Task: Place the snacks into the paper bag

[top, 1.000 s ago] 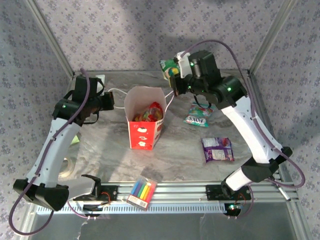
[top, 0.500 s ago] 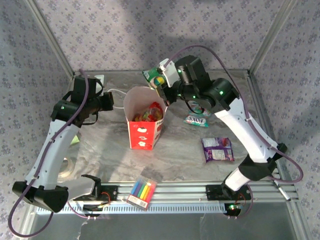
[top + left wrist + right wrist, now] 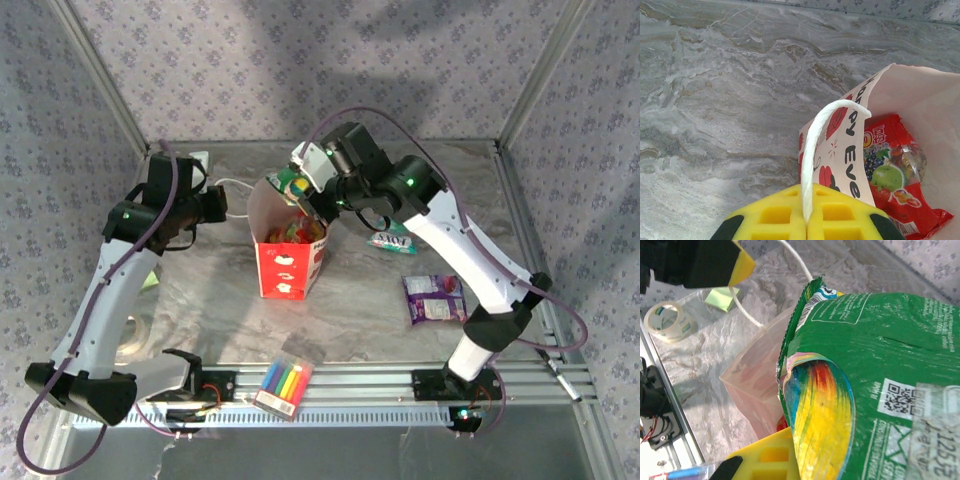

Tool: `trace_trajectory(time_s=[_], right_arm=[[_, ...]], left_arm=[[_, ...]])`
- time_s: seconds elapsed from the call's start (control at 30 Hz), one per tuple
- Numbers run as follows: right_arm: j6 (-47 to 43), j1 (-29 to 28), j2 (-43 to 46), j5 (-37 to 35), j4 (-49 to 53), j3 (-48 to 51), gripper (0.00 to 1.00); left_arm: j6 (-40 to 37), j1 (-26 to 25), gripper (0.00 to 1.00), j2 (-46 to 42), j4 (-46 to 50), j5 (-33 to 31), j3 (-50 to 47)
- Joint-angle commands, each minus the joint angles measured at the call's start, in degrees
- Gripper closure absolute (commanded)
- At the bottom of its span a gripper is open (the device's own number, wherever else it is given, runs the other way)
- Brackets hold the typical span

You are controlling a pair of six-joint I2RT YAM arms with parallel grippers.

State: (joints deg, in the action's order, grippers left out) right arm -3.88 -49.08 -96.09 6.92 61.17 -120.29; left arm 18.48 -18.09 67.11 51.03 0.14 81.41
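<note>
Just above the open mouth of the bag (image 3: pixel 286 268), mid-tabletop (image 3: pixel 360 310), the right hand (image 3: pixel 310 192) grips the green packet (image 3: pixel 880 365). The left hand (image 3: pixel 806 220) is clamped on the bag's handle (image 3: pixel 812 150). A red packet (image 3: pixel 897 195) lies inside; the teal-white packet (image 3: pixel 392 240) and purple packet (image 3: pixel 435 298) lie to the right.

One packet lies in the bag (image 3: pixel 288 272); markers (image 3: pixel 283 384) before it.

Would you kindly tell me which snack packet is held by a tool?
The green packet, gripped by the right tool above the paper bag; the teal-white packet and purple packet lie on the table, the red packet inside the bag.
</note>
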Motion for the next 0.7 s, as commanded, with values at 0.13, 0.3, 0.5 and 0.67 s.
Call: trace_trajectory(time_s=[0.13,0.3,0.5,0.67], right_arm=[[-3.57,-0.34,-3.34,1.32,3.48,-4.41,1.0],[-4.27,-0.33,-4.46,1.74,5.29,-4.82,1.0],[-4.49,-0.5,-6.25,1.51,7.19,-5.39,1.0],[-4.6,-0.93,-7.16,0.83,7.46,-5.12,1.0]], left_arm=[[-0.7,0.7,0.94,-0.81,-0.05,-0.14,0.07],[-0.72,1.12,0.94,-0.68,-0.22,0.3,-0.1],[-1.08,1.54,0.94,-1.46,-1.01,0.52,-1.51],[-1.78,2.55,0.95,-1.2,-0.41,1.34,-1.05]])
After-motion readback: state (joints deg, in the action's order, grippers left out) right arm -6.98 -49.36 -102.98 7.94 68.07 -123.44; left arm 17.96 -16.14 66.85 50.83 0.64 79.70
